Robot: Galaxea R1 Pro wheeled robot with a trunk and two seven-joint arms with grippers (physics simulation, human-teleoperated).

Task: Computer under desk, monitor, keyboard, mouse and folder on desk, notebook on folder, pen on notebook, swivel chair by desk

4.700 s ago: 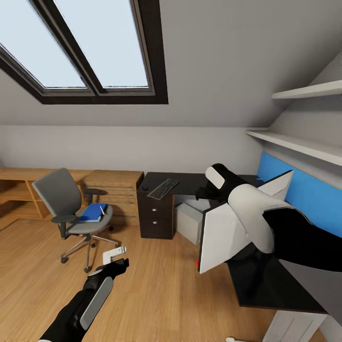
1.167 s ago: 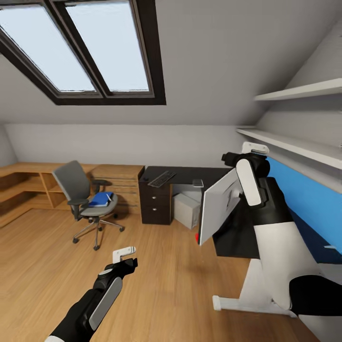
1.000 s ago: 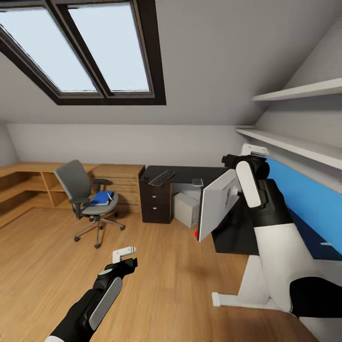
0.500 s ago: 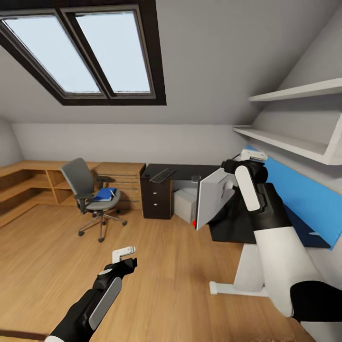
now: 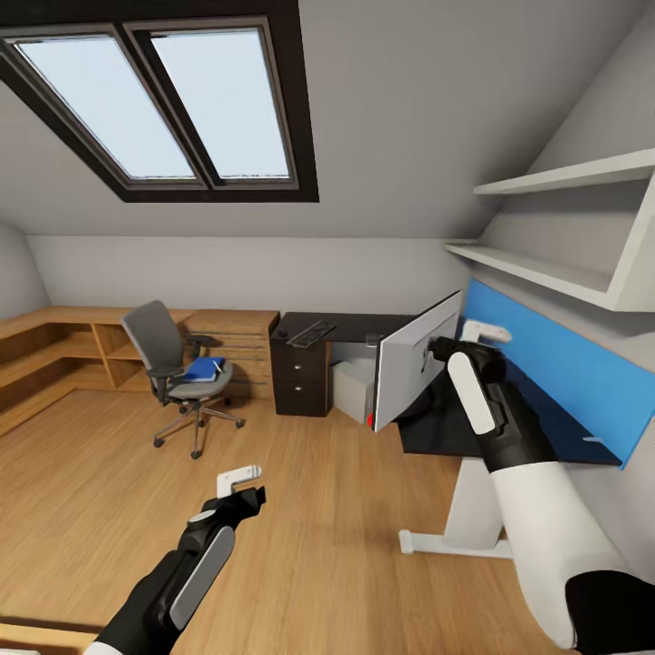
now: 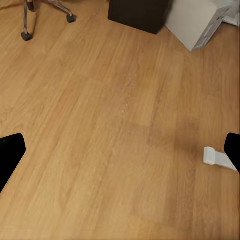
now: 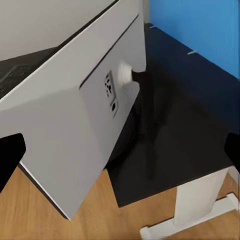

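The monitor (image 5: 414,359) stands on the black desk (image 5: 437,432) on its thin stand, grey back (image 7: 75,130) towards me. My right gripper (image 5: 459,341) is just behind it, open, its fingers (image 7: 10,155) spread wide and apart from the casing. The keyboard (image 5: 311,333) lies on the far arm of the desk, with a small grey notebook (image 5: 372,340) close by. The light grey computer (image 5: 353,389) sits under the desk. On the seat of the swivel chair (image 5: 155,341) rests the blue folder (image 5: 202,368). My left gripper (image 5: 238,487) hangs open over bare floor.
A dark drawer cabinet (image 5: 300,391) holds up the desk's far end, beside a wooden chest (image 5: 232,350) and low wooden shelving (image 5: 55,355). White shelves (image 5: 546,268) hang above the blue back panel (image 5: 546,373). The desk's white foot (image 5: 446,543) juts onto the floor.
The view has drawn back from the desk. The monitor went from tilted in my right gripper to standing upright on the desk. That gripper has let go and dropped behind it.
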